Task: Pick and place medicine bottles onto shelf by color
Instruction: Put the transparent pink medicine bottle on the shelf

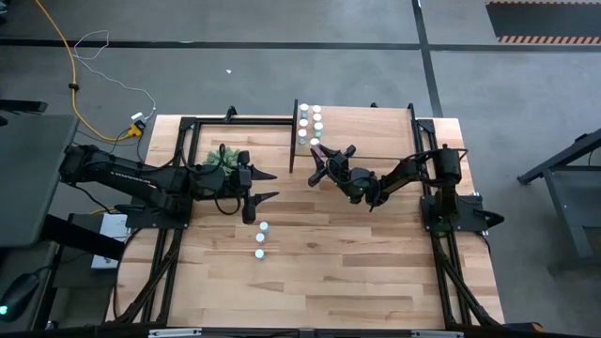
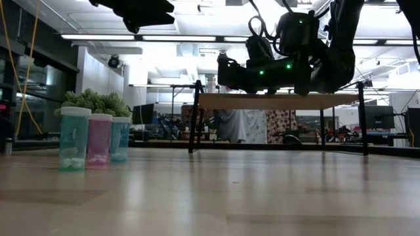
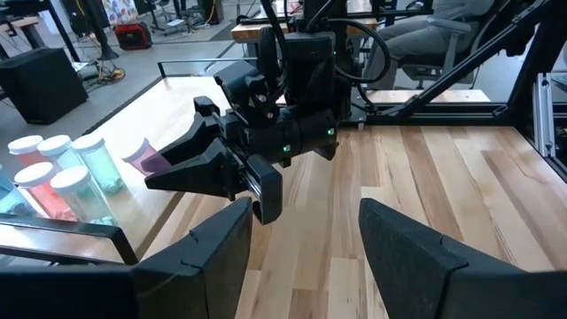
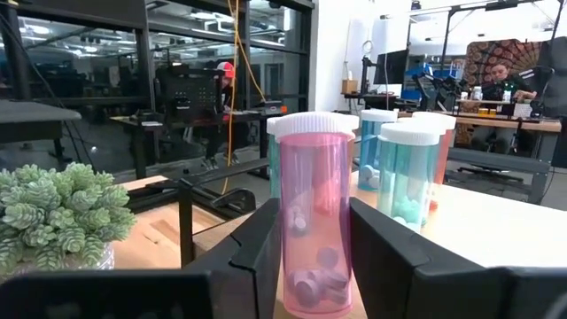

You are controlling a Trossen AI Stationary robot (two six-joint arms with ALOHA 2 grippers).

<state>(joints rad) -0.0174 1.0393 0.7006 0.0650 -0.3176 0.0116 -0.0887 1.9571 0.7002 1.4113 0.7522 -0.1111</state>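
Medicine bottles are mostly on the shelf [image 1: 376, 127] already: you can count a cluster of them [image 1: 311, 125] at its end nearest your right gripper [image 1: 320, 162], and the right wrist view shows teal and pink ones standing upright there. A pink bottle [image 4: 314, 235] is held at the shelf's edge directly between that gripper's fingers. The fingers press against its sides with no gap visible, so you appear to be clamping it rather than letting it go; treat this one as not yet placed.

Three bottles [image 1: 260, 240] are left on the desk [image 1: 376, 272], in a short row just ahead of your left gripper [image 1: 266, 185] and a little to its side. The low view shows them as teal, pink and blue-teal [image 2: 99, 139], all upright, in front of the green plant [image 2: 98, 101]. Your left gripper hangs above the desk with its fingers well apart and nothing in them.

By my reckoning you are about two thirds done. Whether the shelf bottles are properly grouped by color is hard to judge from here.
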